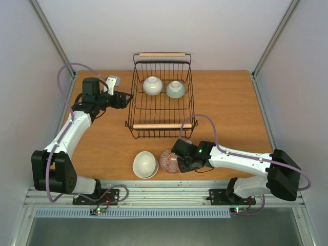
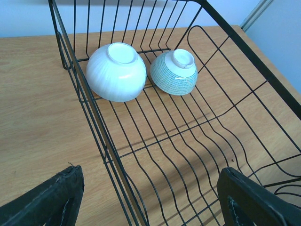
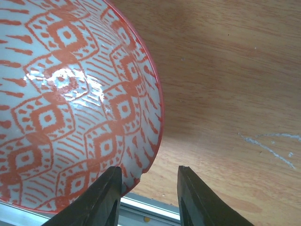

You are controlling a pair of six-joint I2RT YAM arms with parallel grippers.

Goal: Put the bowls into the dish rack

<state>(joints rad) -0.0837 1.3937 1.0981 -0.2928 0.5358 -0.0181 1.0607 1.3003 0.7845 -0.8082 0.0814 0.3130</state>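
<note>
The black wire dish rack (image 1: 162, 125) stands at the middle back and holds a cream-white bowl (image 1: 152, 85) and a pale green bowl (image 1: 175, 89), both upside down. They also show in the left wrist view, the cream-white bowl (image 2: 116, 71) beside the green bowl (image 2: 174, 72). My left gripper (image 1: 123, 99) is open and empty, straddling the rack's left wall (image 2: 108, 155). A red-patterned bowl (image 1: 168, 161) lies tilted on the table at the front. My right gripper (image 3: 150, 197) is open, with that bowl's rim (image 3: 70, 108) between its fingers, close to the left one. Another cream-white bowl (image 1: 145, 164) sits upright just left of it.
The wooden table (image 1: 230, 113) ends at a metal rail (image 1: 164, 196) along the near edge, just in front of the red bowl. White walls close in the back and both sides.
</note>
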